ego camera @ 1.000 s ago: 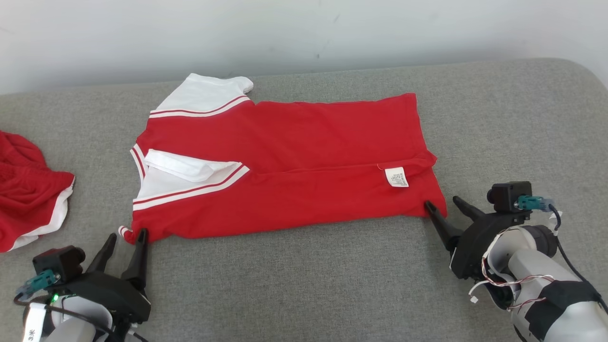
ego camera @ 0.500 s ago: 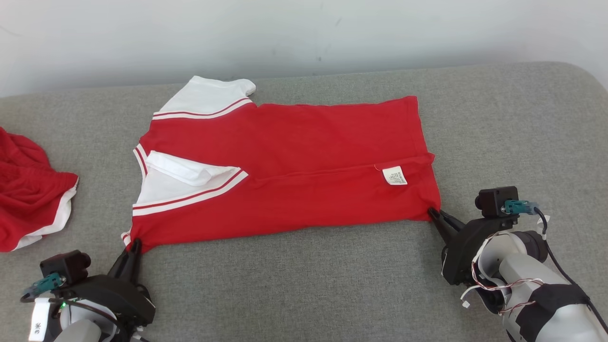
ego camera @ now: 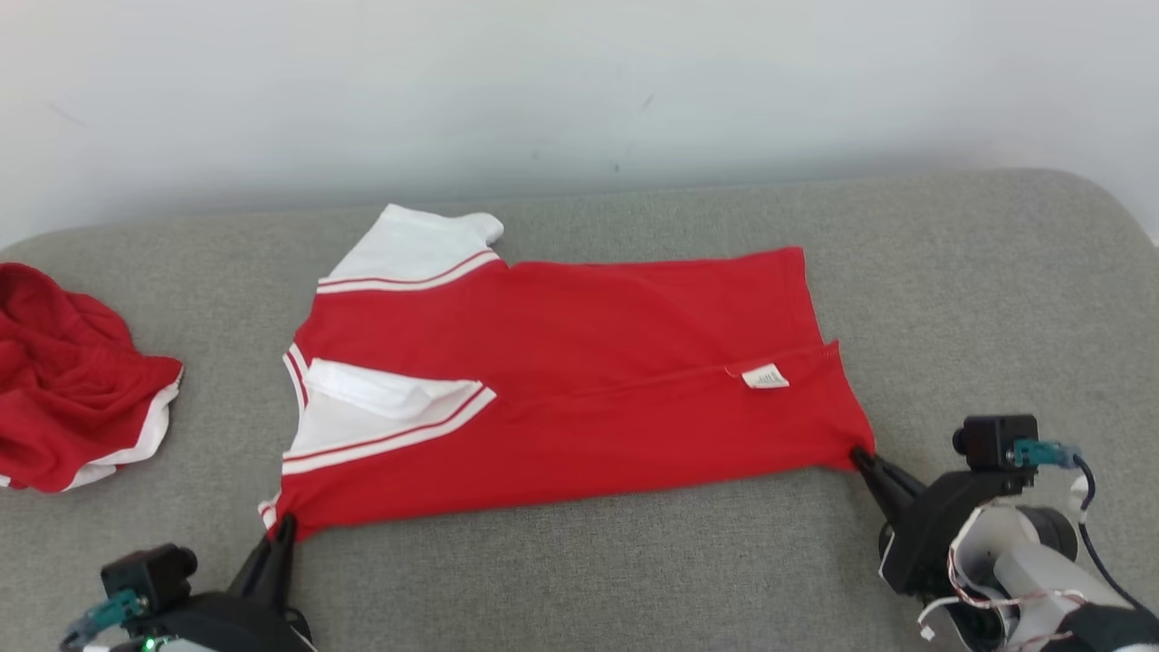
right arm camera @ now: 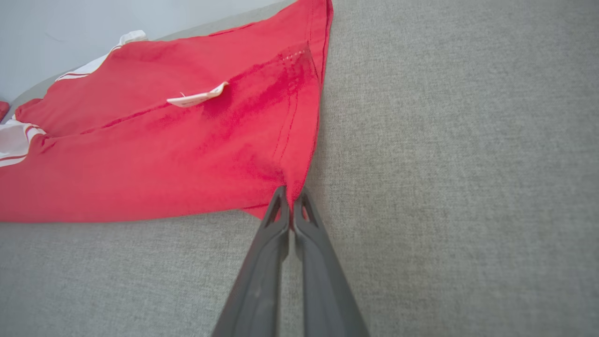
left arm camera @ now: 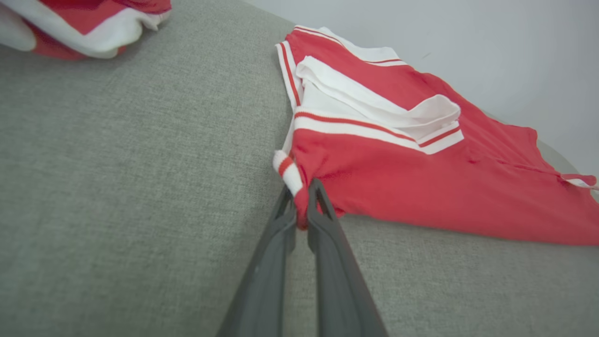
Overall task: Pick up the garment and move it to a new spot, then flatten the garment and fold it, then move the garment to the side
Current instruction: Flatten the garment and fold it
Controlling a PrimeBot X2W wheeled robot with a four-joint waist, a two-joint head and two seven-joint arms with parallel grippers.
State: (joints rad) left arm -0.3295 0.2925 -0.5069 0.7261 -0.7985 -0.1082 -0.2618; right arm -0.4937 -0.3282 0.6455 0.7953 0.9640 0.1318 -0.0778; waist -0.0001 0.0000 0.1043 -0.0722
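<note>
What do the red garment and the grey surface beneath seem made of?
The red garment: soft matte knit, probably cotton or a blend; it creases and shows stitched hems. The grey surface: coarse woven upholstery fabric, matte; its weave grain shows.

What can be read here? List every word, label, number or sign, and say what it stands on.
On the red and white short-sleeved shirt, the small white fabric care label: printed, but too small and blurred to read; it is seen edge-on in the right wrist view.
Nothing else carries legible words, numbers or signs.
</note>
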